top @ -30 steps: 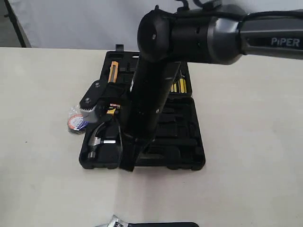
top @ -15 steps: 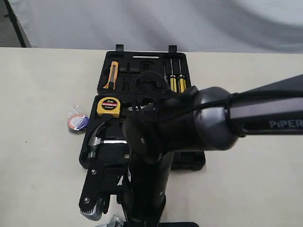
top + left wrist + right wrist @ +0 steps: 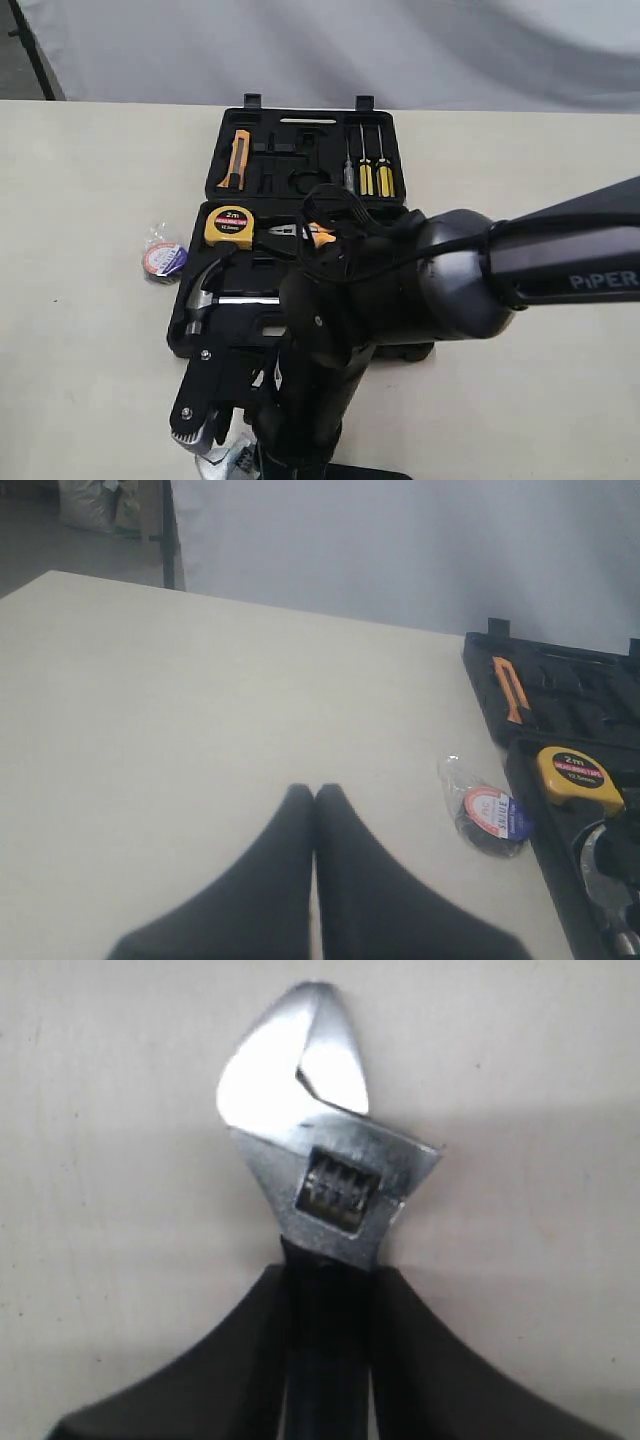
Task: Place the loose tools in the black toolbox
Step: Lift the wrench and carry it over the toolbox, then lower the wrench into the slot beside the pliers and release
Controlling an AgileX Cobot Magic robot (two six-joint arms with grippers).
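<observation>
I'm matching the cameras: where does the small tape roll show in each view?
Exterior view: tape roll on the table, left of the toolbox.
Left wrist view: tape roll on the table beside the toolbox.
Right wrist view: not in it.
Shared landmark: yellow tape measure in the toolbox, near it in both.

Yellow tape measure [image 3: 229,226] just beside orange-handled pliers [image 3: 300,233], orange utility knife [image 3: 235,158], 2 yellow-handled screwdrivers [image 3: 374,178], pale table [image 3: 80,200], grey backdrop [image 3: 400,50].
</observation>
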